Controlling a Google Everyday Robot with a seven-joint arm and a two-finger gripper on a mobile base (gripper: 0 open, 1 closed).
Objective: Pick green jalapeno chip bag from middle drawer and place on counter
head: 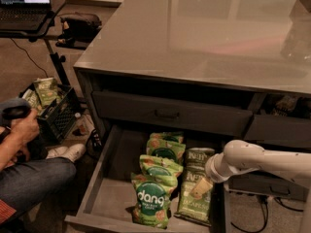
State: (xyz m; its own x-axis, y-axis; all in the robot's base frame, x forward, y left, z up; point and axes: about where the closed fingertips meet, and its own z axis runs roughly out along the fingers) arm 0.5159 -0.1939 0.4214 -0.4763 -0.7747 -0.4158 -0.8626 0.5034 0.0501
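Note:
The middle drawer is pulled open below the counter. At its right side lie two dark olive-green jalapeno chip bags, one in front and one behind. My gripper reaches in from the right on a white arm and sits low over the front jalapeno bag, at its upper part. Whether it touches the bag cannot be told.
Several brighter green "dang" bags lie in a row left of the jalapeno bags. A closed drawer front with a metal pull is above. A seated person and a black crate are at the left, with a laptop behind.

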